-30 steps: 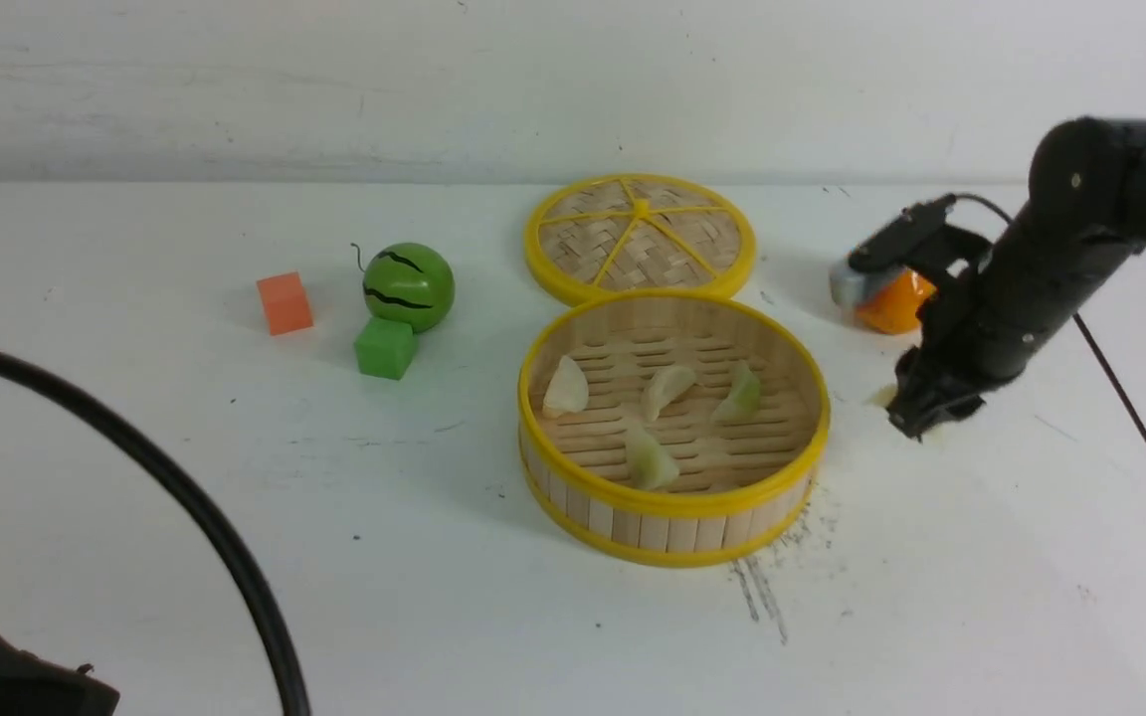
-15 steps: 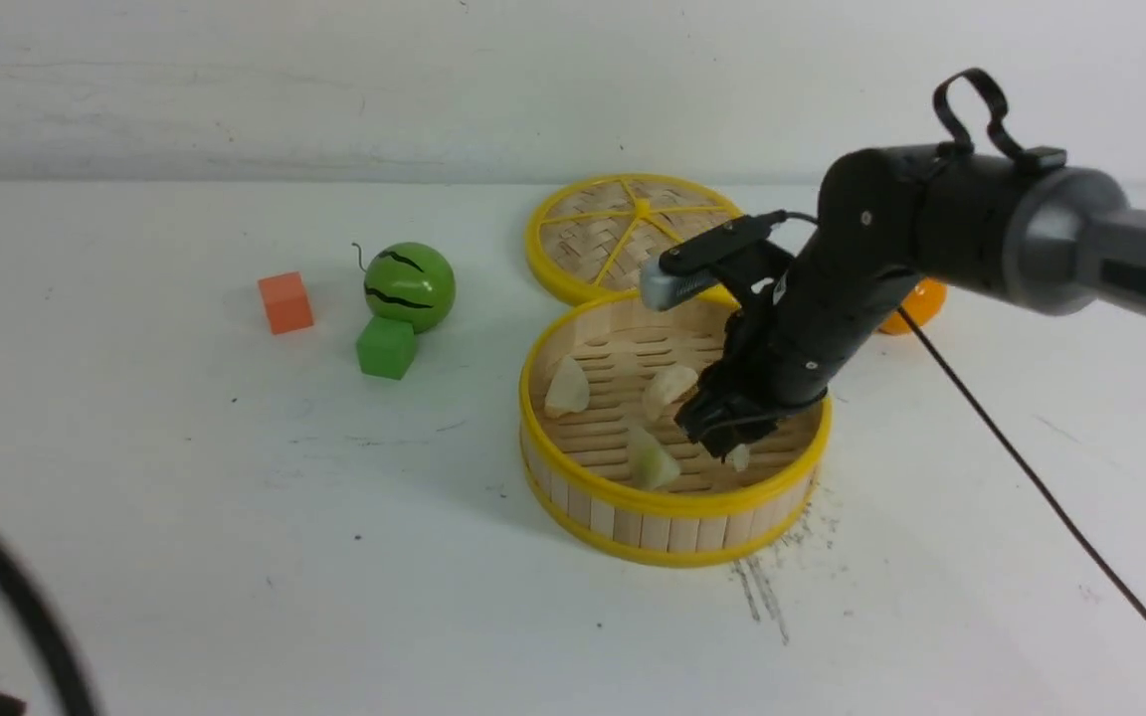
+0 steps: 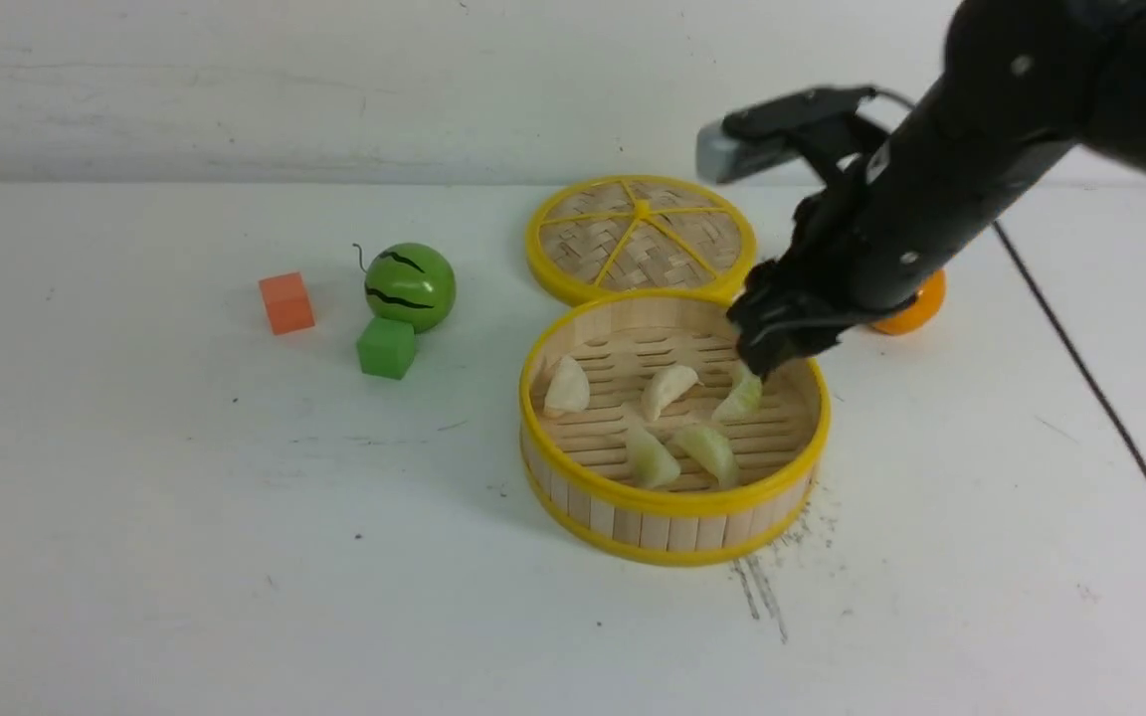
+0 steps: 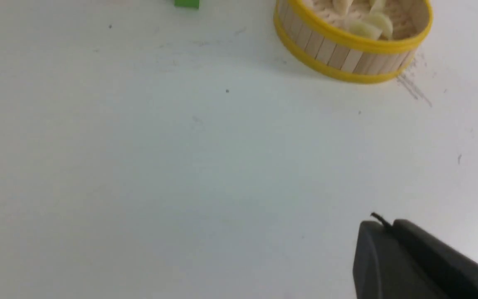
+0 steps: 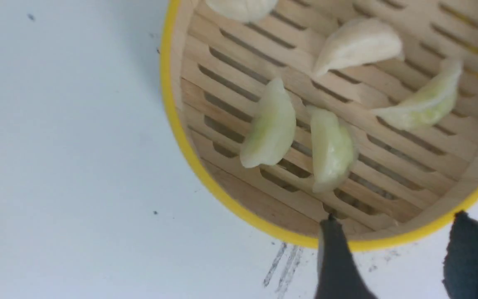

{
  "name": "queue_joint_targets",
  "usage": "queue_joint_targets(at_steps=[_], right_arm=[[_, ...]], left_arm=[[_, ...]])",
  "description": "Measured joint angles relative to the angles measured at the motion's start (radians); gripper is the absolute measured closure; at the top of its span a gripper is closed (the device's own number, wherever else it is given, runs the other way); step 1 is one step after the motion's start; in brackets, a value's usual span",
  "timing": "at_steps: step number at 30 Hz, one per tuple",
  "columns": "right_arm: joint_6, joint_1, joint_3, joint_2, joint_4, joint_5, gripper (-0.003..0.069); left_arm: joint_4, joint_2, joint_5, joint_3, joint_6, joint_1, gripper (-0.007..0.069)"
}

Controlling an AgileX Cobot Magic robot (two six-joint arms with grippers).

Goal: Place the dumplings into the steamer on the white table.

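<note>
**Front view.** I had the right claw (image 3: pixel 764 350) raised over the far right part of the steamer (image 3: pixel 633 522), carrying nothing. All five dumplings (image 3: pixel 668 388) lay on the slatted floor below it. One green one sat almost under its tips, and the others lay farther off toward the claw's left and toward me. The lid (image 3: pixel 641 237) lay flat on the surface (image 3: pixel 235 557) beyond the claw.

**Left wrist view.** The left claw (image 4: pixel 382 226) was pressed together, empty, and hung over the surface well apart from the steamer (image 4: pixel 338 58).

**Right wrist view.** The fingers (image 5: pixel 334 257) stood spread with nothing between them, and the steamer's yellow rim (image 5: pixel 230 207) ran just off their tips. Two green dumplings (image 5: pixel 270 124) lay side by side nearest the claw.

**Handling.** I judged each dumpling to be light, smooth-skinned and fairly firm, so likely to squirt out of a hard pinch. The best hold would be across the plump middle, with one pad on each broad face, rather than on the thin pleated edge. The steamer looked light enough to slide if nudged. With all five inside, I judged the task essentially complete.
</note>
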Motion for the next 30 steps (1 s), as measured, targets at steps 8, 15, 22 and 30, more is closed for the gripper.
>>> queue_joint_targets(at_steps=[8, 15, 22, 30], right_arm=[[-0.038, 0.0, 0.282, -0.385, 0.102, -0.172, 0.0621], [-0.178, 0.0, 0.581, -0.765, 0.236, -0.388, 0.0678], [-0.229, 0.0, 0.815, -1.105, 0.298, -0.523, 0.0678], [-0.23, 0.0, 0.879, -1.292, 0.295, -0.547, 0.0674]], left_arm=[[0.002, -0.07, -0.146, 0.115, -0.002, 0.0, 0.0594], [0.002, -0.07, -0.154, 0.131, -0.002, 0.0, 0.059], [0.003, -0.07, -0.157, 0.131, -0.002, 0.0, 0.0585], [0.003, -0.07, -0.157, 0.131, -0.002, 0.0, 0.0575]])
